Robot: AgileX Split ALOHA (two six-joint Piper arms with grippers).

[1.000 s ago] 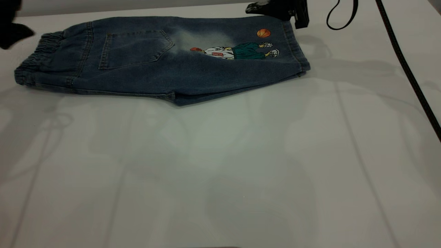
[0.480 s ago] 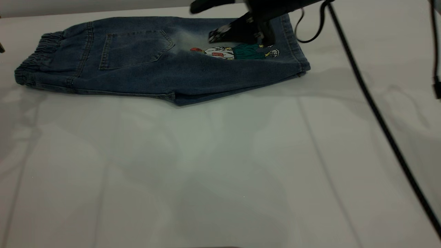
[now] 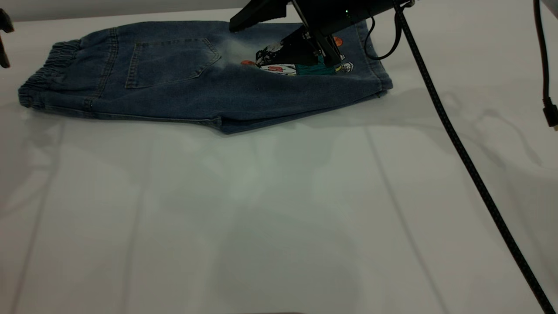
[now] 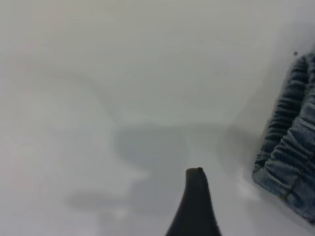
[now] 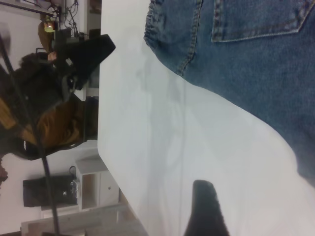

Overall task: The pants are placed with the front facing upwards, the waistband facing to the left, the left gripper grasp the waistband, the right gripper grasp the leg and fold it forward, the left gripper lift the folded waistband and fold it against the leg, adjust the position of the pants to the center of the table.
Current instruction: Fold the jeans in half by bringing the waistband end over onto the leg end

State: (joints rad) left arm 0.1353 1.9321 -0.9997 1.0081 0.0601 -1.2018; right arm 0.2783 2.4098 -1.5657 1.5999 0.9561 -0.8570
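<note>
the right gripper (image 3: 279, 37) has swung in over the pants (image 3: 196, 74) leg, jaws apart, hovering above the already folded leg

No legible text, labels, brands or numbers in any view. The only graphic is the cartoon print (image 3: 305, 67) on the pants (image 3: 183, 78): it has a small red marking on its white part, too small to read as characters, and the right tool (image 3: 266, 54) partly covers it. The orange ball (image 3: 338, 41) beside it carries no lettering that can be made out
</note>
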